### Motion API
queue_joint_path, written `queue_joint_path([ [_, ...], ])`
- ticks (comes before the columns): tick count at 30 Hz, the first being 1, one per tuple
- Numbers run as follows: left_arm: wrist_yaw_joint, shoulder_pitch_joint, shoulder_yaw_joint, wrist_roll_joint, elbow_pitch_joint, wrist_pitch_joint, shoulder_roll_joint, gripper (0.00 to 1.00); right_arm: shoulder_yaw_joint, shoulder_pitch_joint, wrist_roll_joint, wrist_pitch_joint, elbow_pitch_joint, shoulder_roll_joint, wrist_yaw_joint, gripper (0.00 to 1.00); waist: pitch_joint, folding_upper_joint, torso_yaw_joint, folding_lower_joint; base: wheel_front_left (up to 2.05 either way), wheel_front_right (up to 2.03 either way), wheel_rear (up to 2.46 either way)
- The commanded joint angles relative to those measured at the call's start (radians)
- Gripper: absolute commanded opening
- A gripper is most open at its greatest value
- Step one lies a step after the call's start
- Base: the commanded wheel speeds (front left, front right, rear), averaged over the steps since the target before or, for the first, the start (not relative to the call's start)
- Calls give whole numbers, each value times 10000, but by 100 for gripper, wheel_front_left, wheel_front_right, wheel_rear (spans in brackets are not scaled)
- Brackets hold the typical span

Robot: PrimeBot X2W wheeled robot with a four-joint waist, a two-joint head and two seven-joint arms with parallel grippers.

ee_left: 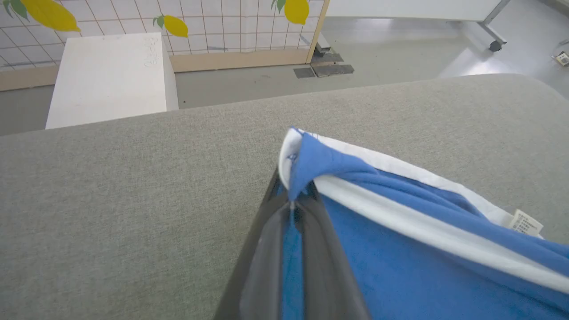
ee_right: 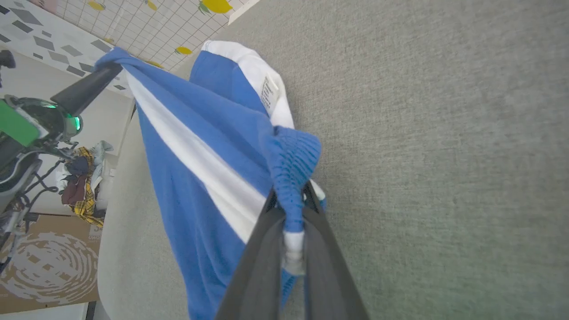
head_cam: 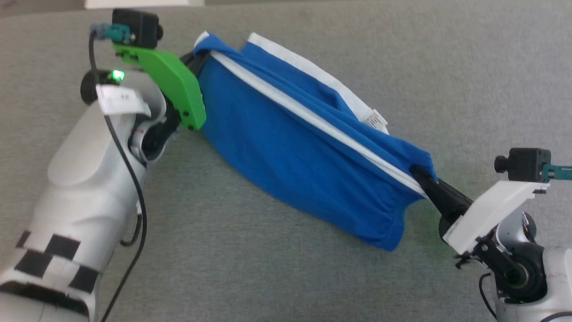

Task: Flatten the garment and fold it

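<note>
Grey upholstered surface [head_cam: 286,277]. The left gripper [ee_left: 293,200] is clamped on one end of the garment [head_cam: 286,143] and the right gripper [head_cam: 420,174] on the other, evidently to stretch it flat. The garment hangs between them, possibly brushing the surface. Its long axis runs far-left to near-right.

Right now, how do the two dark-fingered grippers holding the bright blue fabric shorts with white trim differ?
The left gripper carries a green bracket; the right gripper a white bracket. The left pinches a white-trimmed corner of the bright blue fabric shorts; the right pinches their gathered elastic edge. Both are shut on the shorts, stretched between them.
</note>
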Motion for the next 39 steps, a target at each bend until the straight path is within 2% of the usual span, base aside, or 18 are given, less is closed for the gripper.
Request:
queue_joint_path([
  [1,-52,-357,-26,85,250,-33,1,0,51,-163,102,-129,86,-27,-15,0,873,-1,-687,-1,0,0,0],
  [10,-331,-1490,-380,334,1639,-46,-91,0,664,-257,456,-661,255,-26,-15,0,1434,-1,-1218,-1,0,0,0],
  [16,-367,-1789,-508,373,2289,-15,-64,0,1062,-193,675,-939,283,-26,-15,0,1554,-1,-1449,-1,0,0,0],
  [17,-347,-1819,-513,378,2382,-12,-66,11,1129,-193,731,-985,276,-26,-15,46,1564,-1,-1468,-1,0,0,0],
  [18,-285,-1856,-499,389,2489,-54,-67,49,1194,-183,800,-1042,280,-26,-15,100,1574,-1,-1487,-1,0,0,0],
  [19,-245,-1885,-507,409,2573,-67,-68,100,1248,-176,825,-1078,279,-26,-15,100,1578,-1,-1495,-1,0,0,0],
  [25,-183,-2038,-399,279,2936,-216,-166,100,1371,-8,763,-1247,131,-26,-15,100,1403,-1,-1396,-1,0,0,0],
  [32,-96,-2135,-152,69,3088,-658,-222,100,954,441,127,-1372,-534,-26,-15,100,708,-1,-1127,-1,0,0,0],
  [36,-136,-2023,-42,122,2907,-1478,-62,100,495,789,-882,-1476,-1137,-26,-15,100,218,-1,-965,-1,0,0,0],
  [39,-179,-1656,-6,359,2507,-2663,233,100,301,1126,-1706,-1406,-1642,-26,-15,100,-207,-1,-845,-1,0,0,0],
])
